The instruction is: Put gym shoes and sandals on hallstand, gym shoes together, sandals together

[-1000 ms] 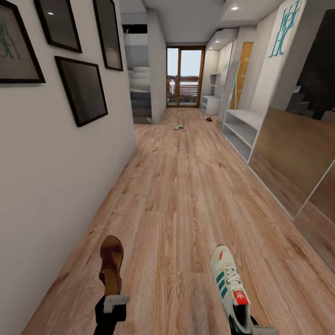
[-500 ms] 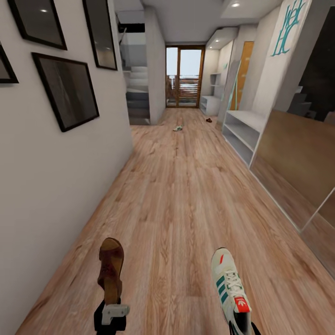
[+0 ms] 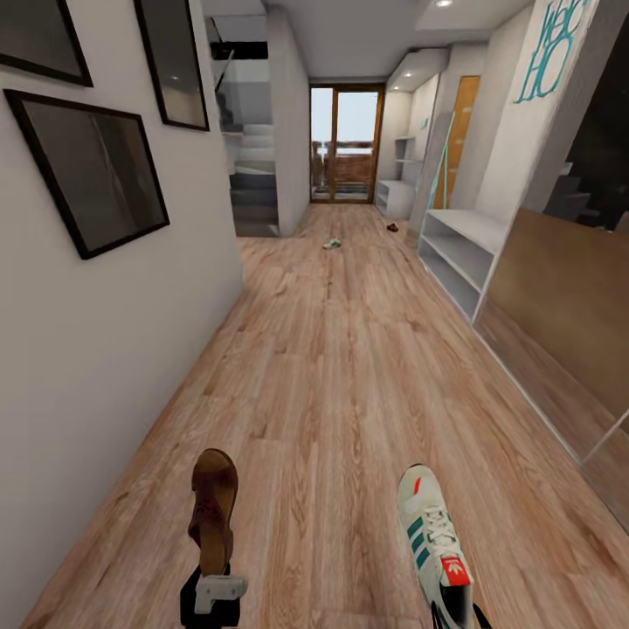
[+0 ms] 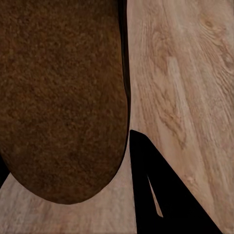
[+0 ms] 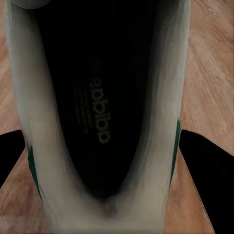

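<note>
Sandals and gym shoes are split between the robot's pincers and the far floor. One sandal point(image 3: 212, 509) is held out ahead at the lower left of the head view, its heel clamped in the left pincer point(image 3: 216, 584), toe pointing down the corridor. In the left wrist view the brown footbed of this sandal point(image 4: 61, 97) is seen close up, with a dark finger point(image 4: 161, 195) beside it over the planks. One gym shoe point(image 3: 430, 531) is carried likewise at the lower right, its heel gripped by the right pincer point(image 3: 454, 617) at the frame's bottom edge. In the right wrist view the dark insole of this gym shoe point(image 5: 97, 107) is looked into from the heel, and black fingers point(image 5: 202, 170) are seen tight against both of its sides.

Both held shoes are kept above the corridor floor point(image 3: 349, 376). Far down it a second gym shoe point(image 3: 333, 244) lies on the planks, and a second sandal point(image 3: 393, 228) lies further on, near the hallstand point(image 3: 395, 196) at the corridor's end. A nearer pale bench point(image 3: 459, 249) stands along the right wall under teal lettering point(image 3: 550, 52). Framed pictures point(image 3: 92, 166) hang on the left wall, and a glazed door point(image 3: 345, 144) closes the corridor.
</note>
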### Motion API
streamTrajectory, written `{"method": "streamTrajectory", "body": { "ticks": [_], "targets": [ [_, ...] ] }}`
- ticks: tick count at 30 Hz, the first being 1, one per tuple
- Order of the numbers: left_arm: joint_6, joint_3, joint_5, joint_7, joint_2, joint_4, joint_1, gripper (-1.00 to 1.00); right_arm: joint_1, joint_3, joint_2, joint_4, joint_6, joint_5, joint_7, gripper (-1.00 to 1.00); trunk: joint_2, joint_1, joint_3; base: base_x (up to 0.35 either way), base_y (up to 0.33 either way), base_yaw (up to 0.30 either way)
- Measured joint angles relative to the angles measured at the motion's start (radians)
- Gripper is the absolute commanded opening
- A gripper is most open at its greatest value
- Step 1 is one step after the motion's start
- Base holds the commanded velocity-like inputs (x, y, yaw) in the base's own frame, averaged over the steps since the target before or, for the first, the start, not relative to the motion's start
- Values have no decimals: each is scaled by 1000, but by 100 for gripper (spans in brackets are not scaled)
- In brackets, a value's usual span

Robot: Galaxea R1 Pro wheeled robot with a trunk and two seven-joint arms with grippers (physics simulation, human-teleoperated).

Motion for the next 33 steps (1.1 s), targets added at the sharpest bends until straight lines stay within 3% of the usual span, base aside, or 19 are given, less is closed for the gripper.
{"method": "streamTrajectory", "body": {
  "ticks": [33],
  "targets": [
    [1,3,7,1,0,-1,0,-100,0,3,-1,1,0,1,2,-100,0,0,0,334,-82,0]
  ]
}}
